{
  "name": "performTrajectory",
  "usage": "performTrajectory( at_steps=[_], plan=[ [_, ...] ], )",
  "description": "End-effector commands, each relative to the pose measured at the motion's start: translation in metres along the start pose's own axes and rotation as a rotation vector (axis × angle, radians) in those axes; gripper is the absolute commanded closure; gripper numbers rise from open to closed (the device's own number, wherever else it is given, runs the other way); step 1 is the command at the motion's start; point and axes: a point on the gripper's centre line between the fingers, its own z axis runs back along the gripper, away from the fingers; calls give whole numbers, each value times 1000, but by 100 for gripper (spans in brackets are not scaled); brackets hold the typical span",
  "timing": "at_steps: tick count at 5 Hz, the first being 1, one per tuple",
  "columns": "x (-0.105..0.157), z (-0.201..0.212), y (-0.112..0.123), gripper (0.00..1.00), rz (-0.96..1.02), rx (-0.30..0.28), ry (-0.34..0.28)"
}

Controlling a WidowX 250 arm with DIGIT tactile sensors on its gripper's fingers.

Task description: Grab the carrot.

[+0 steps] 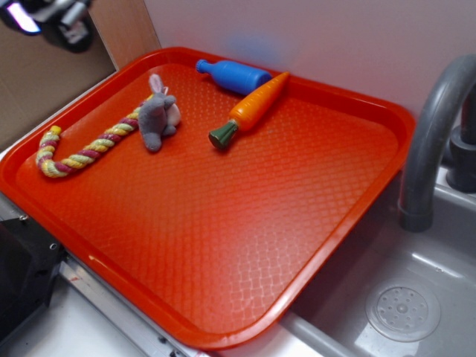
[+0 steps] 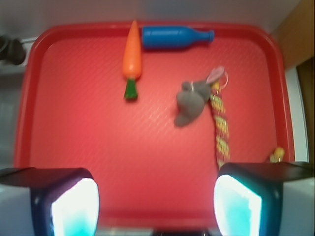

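Four toys lie in one red tray (image 1: 327,216): a carrot (image 1: 251,108), a blue bottle (image 1: 234,76), a grey bunny (image 1: 158,116) and a striped rope (image 1: 74,152). The carrot rests near the far rim, its orange tip touching or just beside the bottle, its green stub pointing toward the tray's middle. In the wrist view the gripper (image 2: 156,204) hangs above the near edge with its two fingers (image 2: 74,206) wide apart and nothing between them; the carrot (image 2: 132,54) lies well ahead of it, slightly toward the left finger. The exterior view shows the sink (image 1: 416,297) and grey tap (image 1: 431,126) beside the tray; there the gripper (image 1: 52,18) is a blur at the upper left corner.
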Motion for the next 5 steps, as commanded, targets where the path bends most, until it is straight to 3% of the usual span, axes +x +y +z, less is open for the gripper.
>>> performTrajectory(
  at_steps=[1, 3, 4, 5],
  plan=[
    [74, -67, 6, 0, 27, 0, -76],
    [105, -125, -5, 0, 1, -23, -13],
    [116, -146, -24, 0, -78, -106, -3],
    [119, -154, -44, 0, -152, -144, -4]
  ],
)
